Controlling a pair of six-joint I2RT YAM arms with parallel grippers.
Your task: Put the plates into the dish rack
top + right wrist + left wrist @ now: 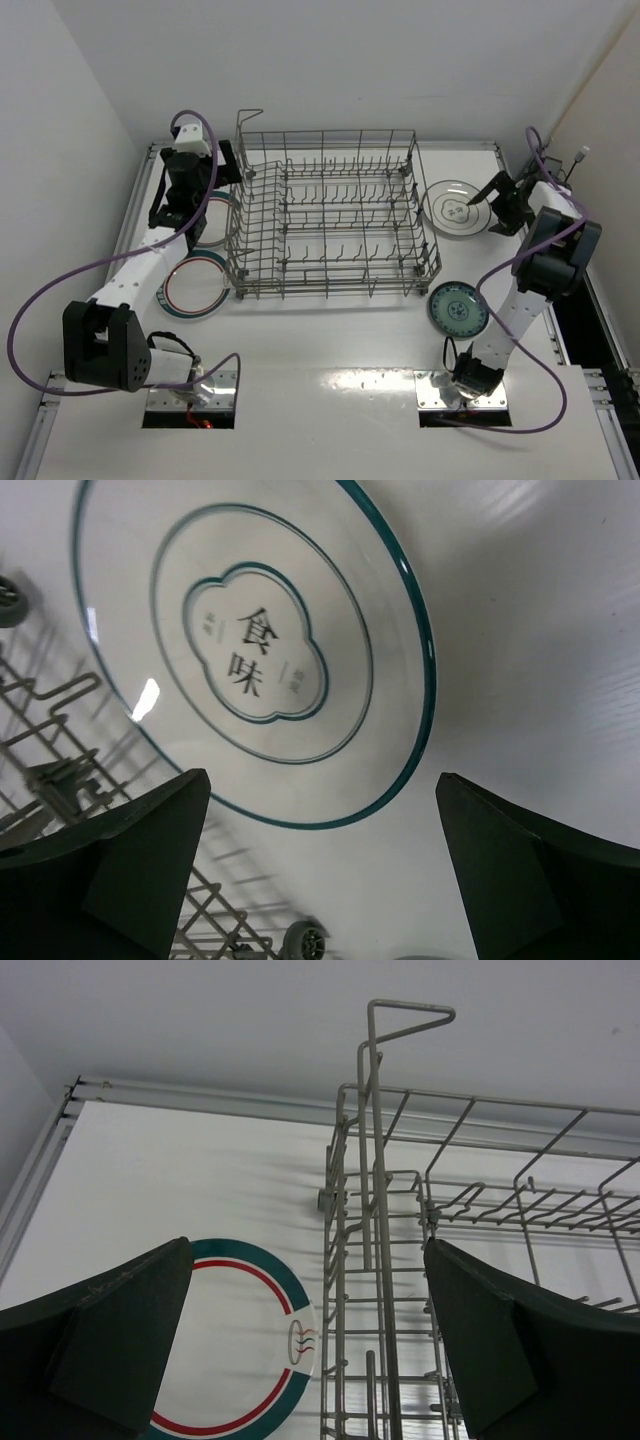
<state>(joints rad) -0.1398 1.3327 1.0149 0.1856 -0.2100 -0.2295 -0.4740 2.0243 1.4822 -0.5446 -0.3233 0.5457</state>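
The grey wire dish rack [330, 225] stands mid-table with no plate in it. One red-and-green rimmed plate [195, 287] lies flat left of its front corner. A second one [216, 234] lies behind that, partly under my left arm; it shows in the left wrist view [240, 1350]. My left gripper [205, 168] is open and empty [310, 1360], above that plate beside the rack's left wall [380, 1260]. The white plate with a dark centre motif [455, 208] lies right of the rack. My right gripper [492, 207] is open and empty [320, 870], just above its right rim [250, 650]. The teal plate [458, 308] lies flat nearer me.
A raised metal lip [320, 145] edges the white table at the back, with walls close on the left, right and rear. The rack's tall corner handle [400, 1020] rises in front of my left gripper. A rack wheel [305, 945] shows low in the right wrist view.
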